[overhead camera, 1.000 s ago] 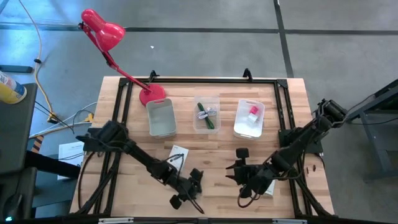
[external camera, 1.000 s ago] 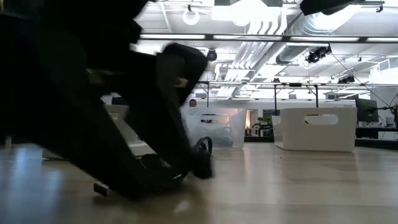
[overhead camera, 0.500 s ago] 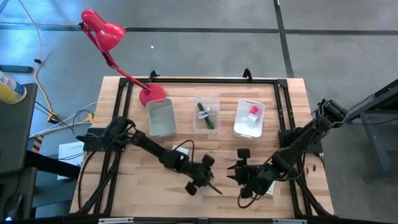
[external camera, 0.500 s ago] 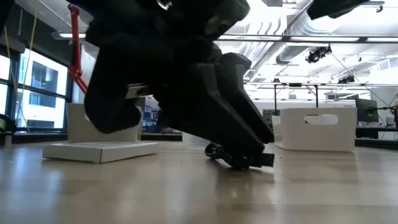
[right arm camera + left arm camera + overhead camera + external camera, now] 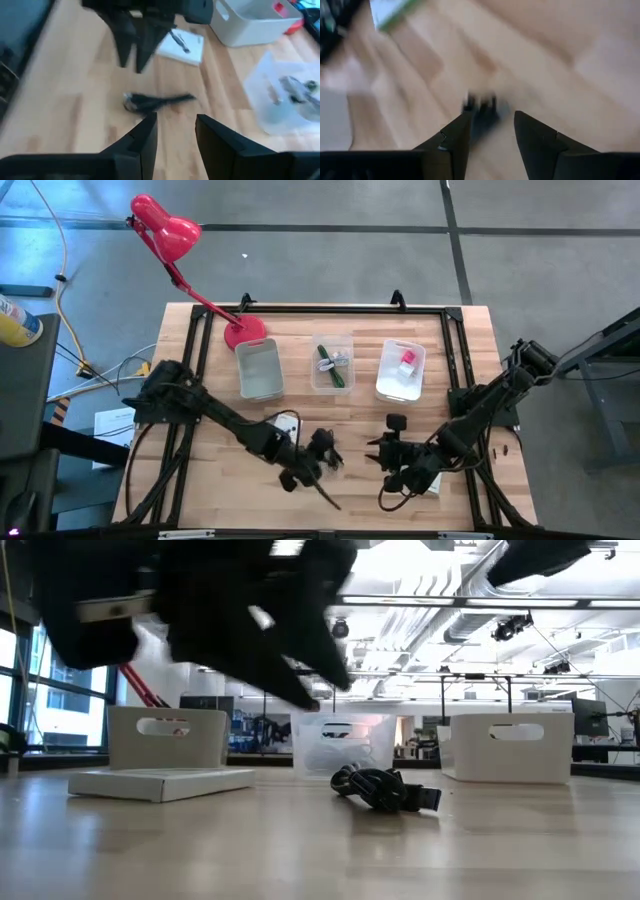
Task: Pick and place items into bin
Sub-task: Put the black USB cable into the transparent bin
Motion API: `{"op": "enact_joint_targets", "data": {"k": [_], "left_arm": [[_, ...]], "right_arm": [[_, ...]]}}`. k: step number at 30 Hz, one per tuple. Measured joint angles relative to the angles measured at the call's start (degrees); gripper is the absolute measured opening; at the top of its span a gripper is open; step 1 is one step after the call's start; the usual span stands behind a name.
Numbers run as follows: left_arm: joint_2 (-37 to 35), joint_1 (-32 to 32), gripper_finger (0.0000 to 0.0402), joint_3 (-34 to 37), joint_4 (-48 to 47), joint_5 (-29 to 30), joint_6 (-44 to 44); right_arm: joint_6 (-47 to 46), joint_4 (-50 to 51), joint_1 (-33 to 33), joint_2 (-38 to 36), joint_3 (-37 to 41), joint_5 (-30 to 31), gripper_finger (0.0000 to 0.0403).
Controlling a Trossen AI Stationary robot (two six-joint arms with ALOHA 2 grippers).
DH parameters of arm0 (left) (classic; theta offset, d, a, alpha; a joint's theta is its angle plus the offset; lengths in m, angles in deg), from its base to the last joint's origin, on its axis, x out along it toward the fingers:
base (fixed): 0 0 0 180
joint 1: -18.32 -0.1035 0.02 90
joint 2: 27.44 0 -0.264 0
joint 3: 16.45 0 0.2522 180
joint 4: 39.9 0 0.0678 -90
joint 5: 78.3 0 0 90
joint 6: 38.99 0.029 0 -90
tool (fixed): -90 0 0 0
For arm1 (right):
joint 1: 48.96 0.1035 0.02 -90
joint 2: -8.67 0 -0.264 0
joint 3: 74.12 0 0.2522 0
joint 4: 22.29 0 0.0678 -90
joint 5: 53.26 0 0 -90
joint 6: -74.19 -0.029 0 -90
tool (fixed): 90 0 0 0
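Black left gripper [image 5: 322, 450] hangs over the front-centre of the table [image 5: 230, 490], fingers apart and holding nothing, rising away from the black cable [image 5: 385, 789] lying loose below. Right gripper [image 5: 385, 452] waits near, fingers parted and empty. White bin [image 5: 401, 370] stands behind, apparently already holding a pink cube.

Three bins stand in a row along the far half of the wooden table [image 5: 220, 470]: the white plastic bin [image 5: 259, 369] nearest the left edge, the clear plastic bin [image 5: 333, 364] in the middle, the white handled bin [image 5: 401, 371] nearest the right edge. The red desk lamp [image 5: 165, 232] rises from the far left corner. A white card [image 5: 287, 423] lies before the left bin. The black cable [image 5: 385, 788] lies near the front edge, between the two arms.
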Motion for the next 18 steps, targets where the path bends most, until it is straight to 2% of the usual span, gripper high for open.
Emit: {"op": "enact_joint_targets", "data": {"k": [3,6,10,14,18], "left_arm": [[-1.5,2.6,0.0138,0.1,-8.4,6.3,-1.9],[-2.1,5.3,0.0138,0.1,-12.8,14.5,-4.9],[-2.3,8.6,0.0138,0.1,-18.1,22.5,-9.8],[-2.3,11.2,0.0138,0.1,-24.2,27.7,-16.3],[-2.3,13.3,0.0138,0.1,-29.4,32.1,-22.1]], "right_arm": [[0.1,-7.0,-1.9,0.0,2.7,-2.2,0.0124],[-0.6,-17.0,-4.8,0.2,7.3,-7.1,0.0124],[-6.0,-28.9,-8.3,0.2,14.1,-10.2,0.0124],[-10.1,-32.9,-10.3,0.2,17.2,-11.1,0.0124],[-9.5,-33.8,-11.6,2.3,15.1,-13.6,0.0124]]}}
